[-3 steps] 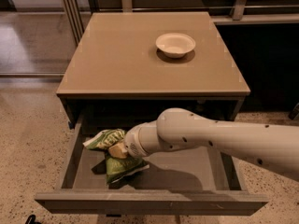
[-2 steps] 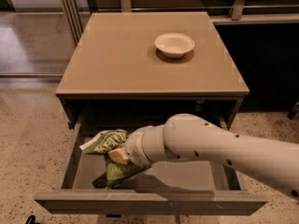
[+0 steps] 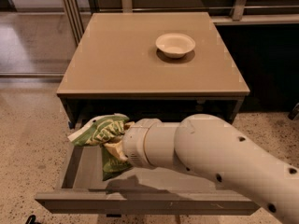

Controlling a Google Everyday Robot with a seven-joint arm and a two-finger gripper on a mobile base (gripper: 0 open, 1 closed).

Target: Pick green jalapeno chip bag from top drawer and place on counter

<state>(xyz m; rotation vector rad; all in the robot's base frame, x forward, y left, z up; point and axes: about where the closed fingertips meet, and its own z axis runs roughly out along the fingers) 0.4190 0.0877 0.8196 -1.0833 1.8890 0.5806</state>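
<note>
- While the top drawer (image 3: 140, 202) stands pulled open, the gripper (image 3: 114, 146) sits over its left half, at the end of a thick white arm (image 3: 210, 153) that reaches in across the drawer's right side.
- The green jalapeno chip bag (image 3: 100, 130) is bunched at the gripper, above the drawer's back-left corner. One end pokes out past the drawer's left wall and another flap droops toward the drawer floor.
- The fingers (image 3: 112, 149) look closed on the bag's crumpled middle, though the wrist hides most of them.
- The bag looks light, soft and crinkly. It would likely bend rather than resist, its slick film could slip, and the chips inside could crush. A firm pinch on a gathered fold seems safest.
- Directly behind and above the drawer is the tabletop (image 3: 121, 59). Its front edge overhangs the drawer's back, so the bag must probably rise clear of that lip.
- A pale bowl (image 3: 175, 45) sits on the tabletop far behind the drawer, toward the right. The near left part beyond the drawer is bare.
</note>
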